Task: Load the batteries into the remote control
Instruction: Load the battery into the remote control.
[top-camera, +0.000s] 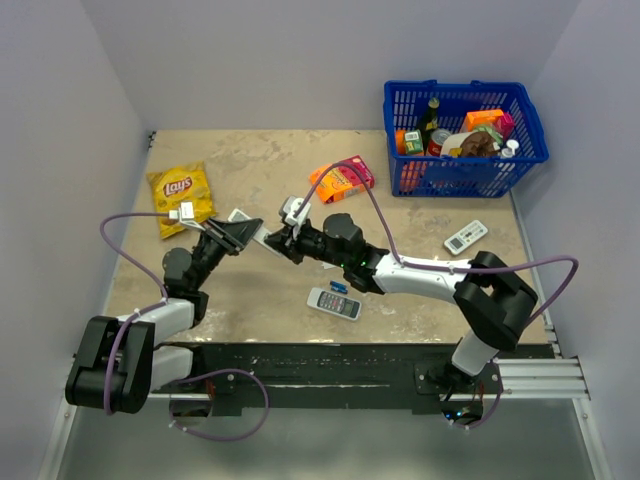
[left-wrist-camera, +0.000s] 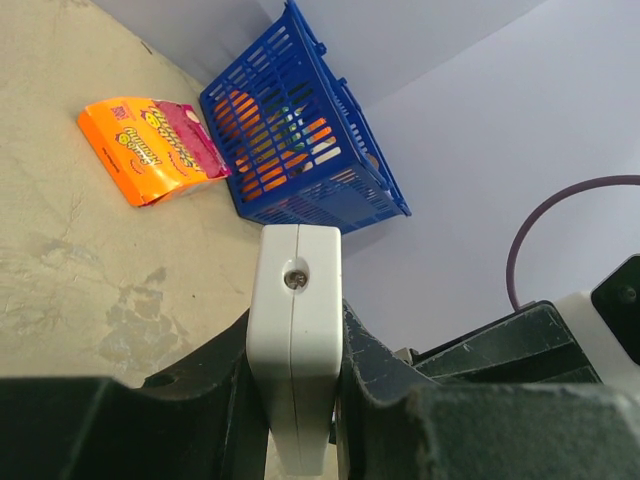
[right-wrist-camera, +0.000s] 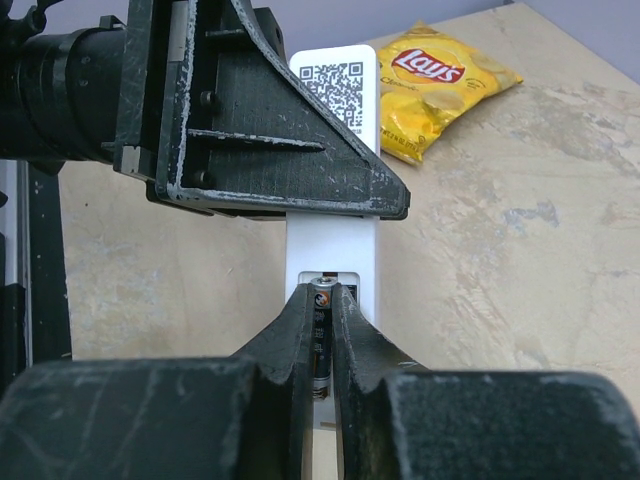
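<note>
Right gripper (right-wrist-camera: 322, 293), nearly closed, has its fingertips at one dark, silver-tipped battery (right-wrist-camera: 321, 350) lying lengthwise in the open bay of the slim white remote control (right-wrist-camera: 332, 235), which the left gripper (left-wrist-camera: 295, 400) clamps mid-air above the table (top-camera: 260, 290), its long axis running straight away toward its QR-labelled end.

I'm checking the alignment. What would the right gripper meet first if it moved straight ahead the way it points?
The right gripper would meet the battery in the open slot of the remote first; the left gripper holds that remote. Depth is unclear.
</note>
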